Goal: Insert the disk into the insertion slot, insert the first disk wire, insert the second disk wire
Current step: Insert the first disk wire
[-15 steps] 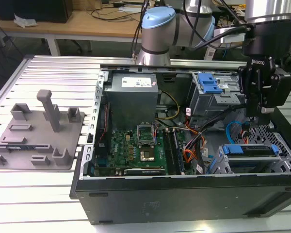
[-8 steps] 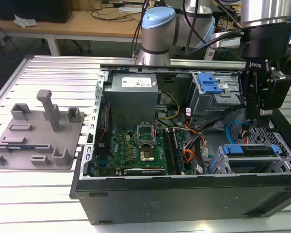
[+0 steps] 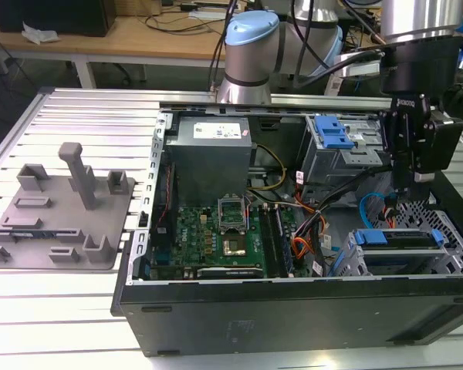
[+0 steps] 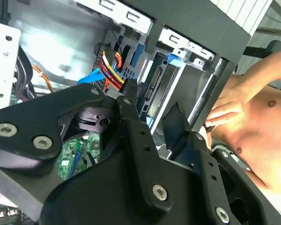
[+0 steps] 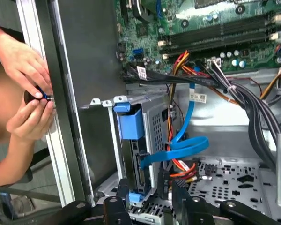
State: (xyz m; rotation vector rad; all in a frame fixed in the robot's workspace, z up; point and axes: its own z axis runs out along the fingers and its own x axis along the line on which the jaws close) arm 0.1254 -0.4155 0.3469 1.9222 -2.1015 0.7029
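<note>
Gripper is down inside the computer case, just beside the drive cage. The disk sits in that cage, its blue frame showing. In the second wrist view the fingers are spread apart beside the wire plug, with red, yellow and black wires trailing, close by the cage. A blue cable loops beside the cage. A person's hands are beyond the cage, outside the case wall.
</note>
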